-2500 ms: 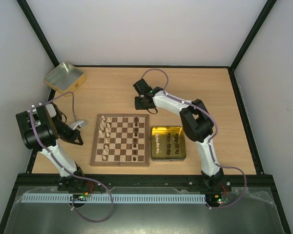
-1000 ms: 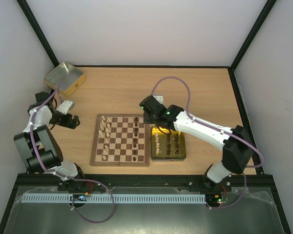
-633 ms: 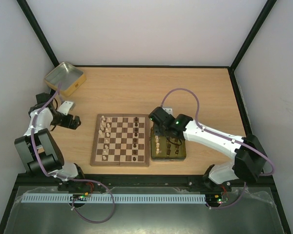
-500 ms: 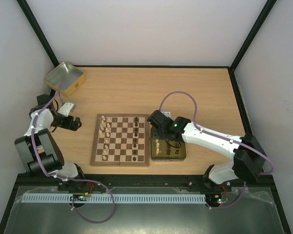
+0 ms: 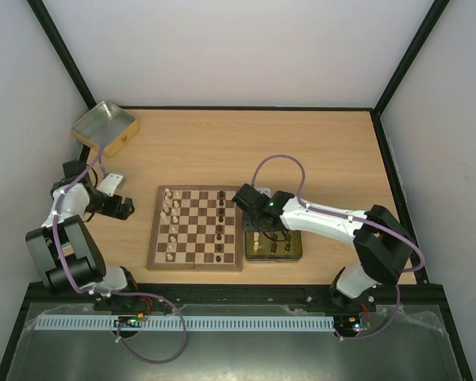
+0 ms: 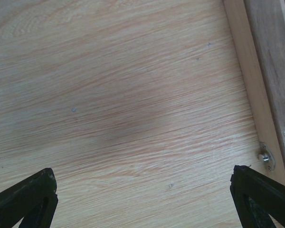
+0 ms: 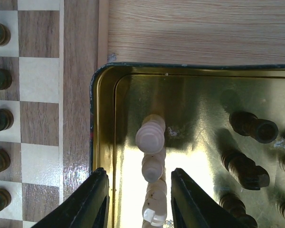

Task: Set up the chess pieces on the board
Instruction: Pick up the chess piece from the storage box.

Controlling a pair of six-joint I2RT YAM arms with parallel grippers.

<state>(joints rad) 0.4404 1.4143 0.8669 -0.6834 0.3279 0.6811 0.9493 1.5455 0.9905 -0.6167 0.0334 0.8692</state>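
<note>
Board (image 5: 195, 228) brown checks; tin (image 7: 194, 95) gold (pieces (image 7: 150, 136) cream, dark).

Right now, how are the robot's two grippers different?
The left gripper is spread wide over bare table with nothing between its jaws; the right gripper is narrower, with a row of pale chess pieces between its jaws. The left one sits left of the board; the right one hangs over the gold tin on the other side. Both have black jaws and hold nothing.
</note>
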